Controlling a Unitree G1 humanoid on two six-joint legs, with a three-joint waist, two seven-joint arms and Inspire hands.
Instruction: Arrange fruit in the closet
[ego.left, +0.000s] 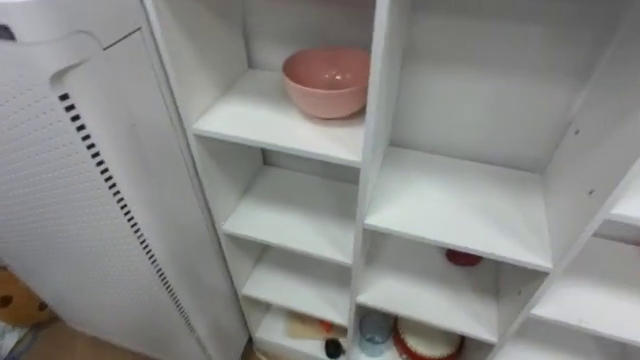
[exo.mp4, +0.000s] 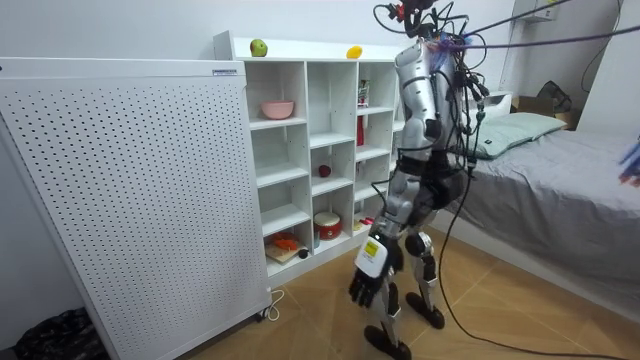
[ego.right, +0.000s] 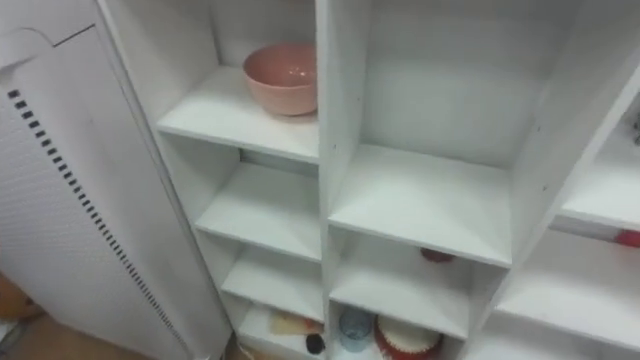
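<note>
A white perforated panel (exo.mp4: 130, 200) takes up the left half of the room view and stands on a wooden floor (exo.mp4: 300, 325). At centre, a white shelf unit (exo.mp4: 305, 140) backs onto a plain white wall (exo.mp4: 120, 25). At the right edge is a bed (exo.mp4: 560, 210) with a grey cover and a pale pillow (exo.mp4: 525, 125).

The room was lit brightly and evenly, and the light was seen to fall from above. In the room view the left hand (exo.mp4: 366, 284) was caught hanging with loose fingers (exo.mp4: 358, 294), which were shown dark against the lit floor (exo.mp4: 300, 325) beneath them. Up and to the room view's left of the fingers, the closet (exo.mp4: 307, 150) was washed pale. Its board tops were lit brightest, while grey shade was gathered under each board and in the lowest compartments. The bowl (ego.left: 326, 80) was softly lit inside.
</note>
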